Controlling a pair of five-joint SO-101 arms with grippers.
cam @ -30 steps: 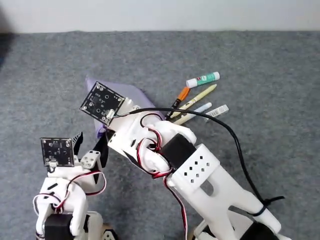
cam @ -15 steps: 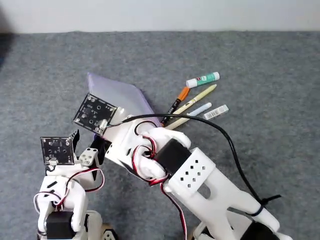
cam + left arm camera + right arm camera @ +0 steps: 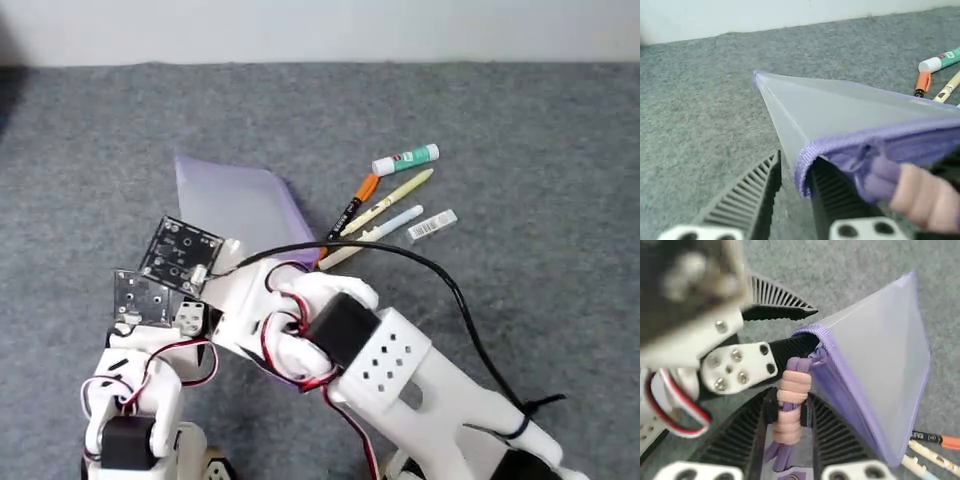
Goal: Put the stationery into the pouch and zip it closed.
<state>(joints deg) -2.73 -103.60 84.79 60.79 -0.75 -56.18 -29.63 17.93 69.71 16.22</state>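
Note:
The purple see-through pouch [image 3: 238, 203] lies on the grey carpet, its near corner raised. In the right wrist view my right gripper [image 3: 790, 396] is shut on the pink and purple zipper pull [image 3: 790, 415] at that corner of the pouch [image 3: 880, 365]. My left gripper [image 3: 792, 165] is nearly shut, closing on the same corner's purple edge [image 3: 805, 167], which rests against one finger [image 3: 832, 197]. The left gripper [image 3: 812, 324] sits just beyond the pull in the right wrist view. The stationery lies right of the pouch: a glue stick [image 3: 405, 159], an orange pen [image 3: 352, 207], a yellow pencil [image 3: 392, 194] and a pale pen [image 3: 385, 227].
A small labelled eraser [image 3: 432, 225] lies beside the pens. The right arm's white body [image 3: 400, 380] covers the near middle of the carpet, and the left arm [image 3: 130, 400] stands at the near left. A pale wall [image 3: 320, 30] bounds the far side.
The right arm has drawn back toward the near side, uncovering more of the pouch. The left gripper has nearly closed beside it at the pouch's near corner.

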